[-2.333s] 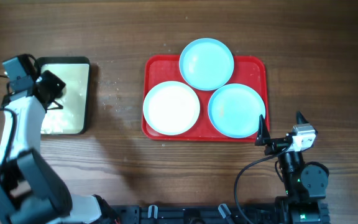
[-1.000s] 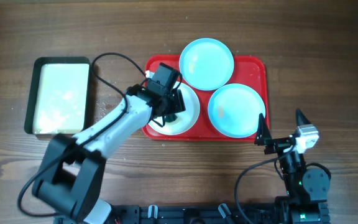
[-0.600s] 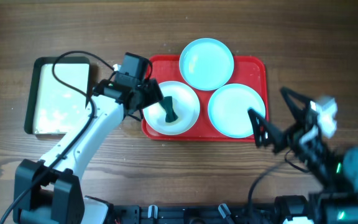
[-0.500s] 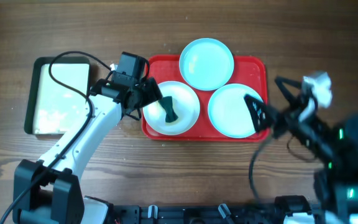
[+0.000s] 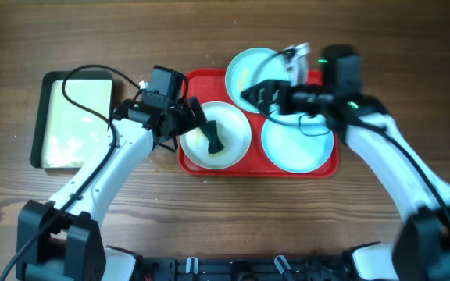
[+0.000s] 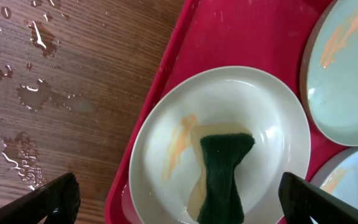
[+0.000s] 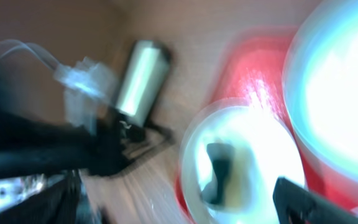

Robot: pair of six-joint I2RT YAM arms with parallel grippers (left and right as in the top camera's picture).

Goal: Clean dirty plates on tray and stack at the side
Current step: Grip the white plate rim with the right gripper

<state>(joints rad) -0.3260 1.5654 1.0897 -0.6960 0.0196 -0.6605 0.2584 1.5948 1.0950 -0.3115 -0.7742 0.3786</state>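
On the red tray (image 5: 205, 82) lie three plates. The white plate (image 5: 229, 144) (image 6: 253, 106) carries orange smears and a dark green sponge (image 5: 212, 137) (image 6: 224, 168). My left gripper (image 5: 194, 123) (image 6: 179, 205) hangs open over this plate's left side, with the sponge lying free between its spread fingers. One light blue plate (image 5: 244, 74) (image 6: 347, 68) sits at the tray's far side, the other (image 5: 295, 148) at its right. My right gripper (image 5: 258, 100) (image 7: 179, 205) is open above the tray's middle, holding nothing. The right wrist view is blurred, showing the white plate (image 7: 253, 155) and sponge (image 7: 219, 168).
A cream tray with a dark green rim (image 5: 75, 76) stands on the table at the left. Water drops (image 6: 30, 93) lie on the wood beside the red tray. The right arm stretches across the tray's right side.
The left gripper brought the sponge from the cream tray to the white plate, let it go and opened wide. The right arm swung from the front right to above the tray.
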